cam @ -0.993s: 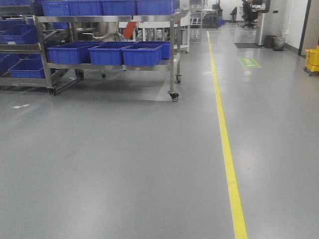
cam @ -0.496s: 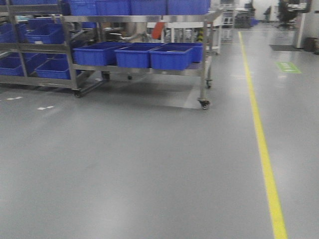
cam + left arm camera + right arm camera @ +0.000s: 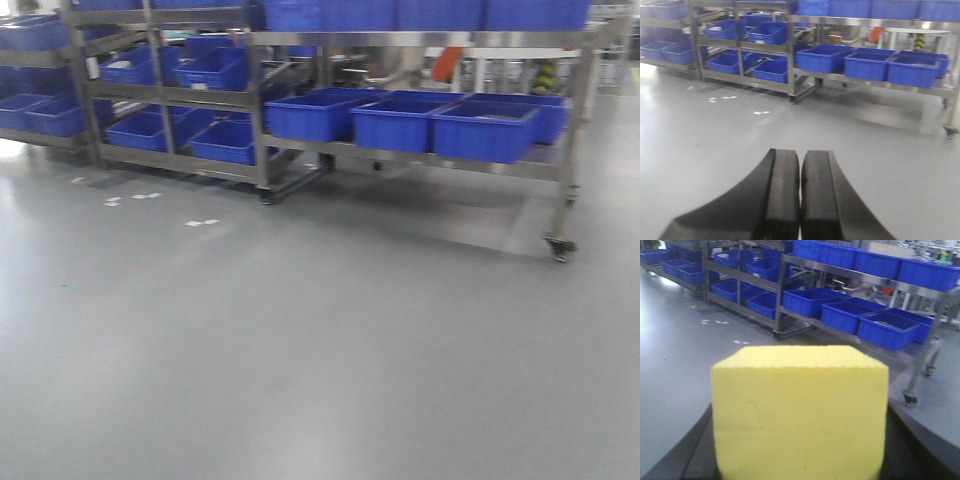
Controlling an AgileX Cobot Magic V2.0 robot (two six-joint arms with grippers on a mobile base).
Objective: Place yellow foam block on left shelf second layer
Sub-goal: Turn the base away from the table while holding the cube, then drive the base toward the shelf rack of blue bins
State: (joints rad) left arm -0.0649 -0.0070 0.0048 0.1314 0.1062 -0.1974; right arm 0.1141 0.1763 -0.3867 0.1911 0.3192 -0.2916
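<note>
Swinging left since a second ago, the front view loses the yellow floor line, and the steel rack (image 3: pixel 420 39) slides toward the right edge while more shelving (image 3: pixel 160 90) appears at left. The left gripper (image 3: pixel 800 195) is held low and level over the grey floor (image 3: pixel 300 350), its black fingers (image 3: pixel 782 190) pressed together with nothing between them. The right gripper (image 3: pixel 800 460) clamps the yellow foam block (image 3: pixel 800 410), dark fingers (image 3: pixel 697 455) flanking its sides, so the block fills that wrist view, well short of the shelves. Blue bins (image 3: pixel 395 122) sit in a row on the rack's lower shelf; their contents are too blurred to tell.
</note>
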